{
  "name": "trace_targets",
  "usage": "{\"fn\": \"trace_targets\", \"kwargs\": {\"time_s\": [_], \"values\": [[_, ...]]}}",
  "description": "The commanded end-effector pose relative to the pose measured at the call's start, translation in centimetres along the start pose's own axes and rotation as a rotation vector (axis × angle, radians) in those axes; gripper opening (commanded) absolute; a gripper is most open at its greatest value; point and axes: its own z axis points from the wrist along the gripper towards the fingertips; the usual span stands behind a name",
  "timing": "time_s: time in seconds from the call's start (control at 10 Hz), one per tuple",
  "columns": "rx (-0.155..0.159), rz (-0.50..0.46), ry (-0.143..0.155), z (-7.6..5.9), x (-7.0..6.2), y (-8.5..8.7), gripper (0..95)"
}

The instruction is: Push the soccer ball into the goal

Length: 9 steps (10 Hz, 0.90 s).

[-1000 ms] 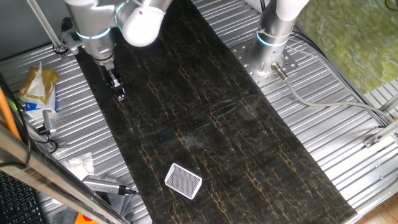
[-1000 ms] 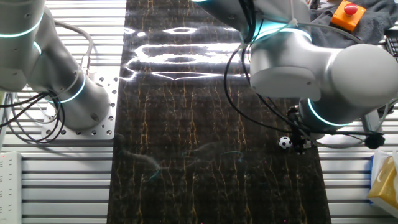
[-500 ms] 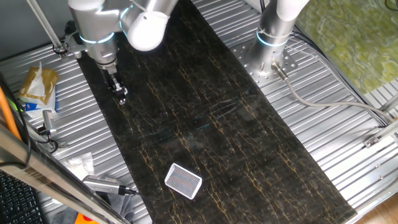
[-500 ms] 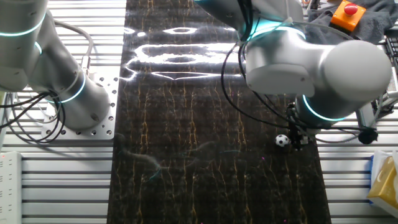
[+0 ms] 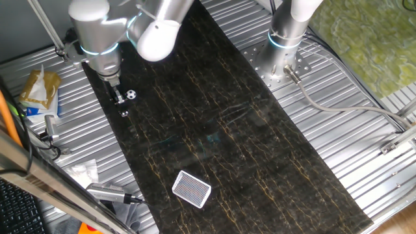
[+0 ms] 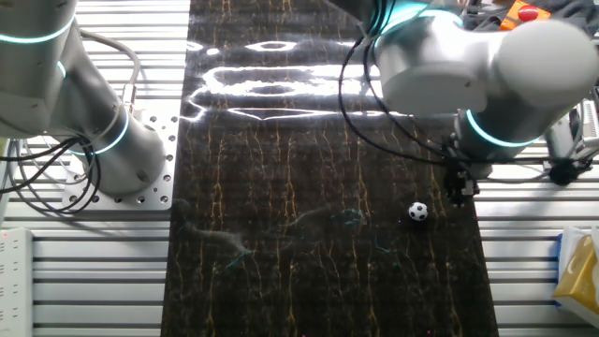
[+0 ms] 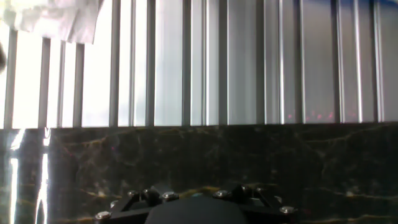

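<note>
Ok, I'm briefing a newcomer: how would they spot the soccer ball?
Find the long dark marble-patterned mat along the table. Near its edge, beside the gripper, lies the soccer ball, a tiny white ball with black patches. The goal, far down the mat, is flat and netted.

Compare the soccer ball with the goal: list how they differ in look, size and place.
The soccer ball is round, white with black patches; the goal is a flat white frame filled with dark grid netting. The ball is far smaller than the goal. The ball sits beside the gripper; the goal lies far down the mat. Both rest on the dark marbled mat.

Yellow packet (crumpled) beside dark mat.
</note>
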Motion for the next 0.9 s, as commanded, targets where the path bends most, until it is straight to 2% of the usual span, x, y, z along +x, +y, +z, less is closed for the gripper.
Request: {"fn": "trace_targets", "kwargs": {"time_s": [0.1, 0.2, 0.3, 0.4, 0.6, 0.9], "values": [[0.023, -0.09, -0.005, -0.8, 0.3, -1.7, 38.0], [0.016, -0.093, -0.005, -1.0, 0.5, -2.6, 38.0], [0.005, -0.096, -0.001, -1.3, 0.8, -3.8, 57.0], [0.0, -0.104, 0.004, -1.6, 1.2, -5.0, 57.0], [-0.018, -0.086, 0.004, -1.8, 2.5, -6.1, 57.0], [-0.024, -0.062, 0.005, -1.6, 3.3, -6.2, 57.0]]}}
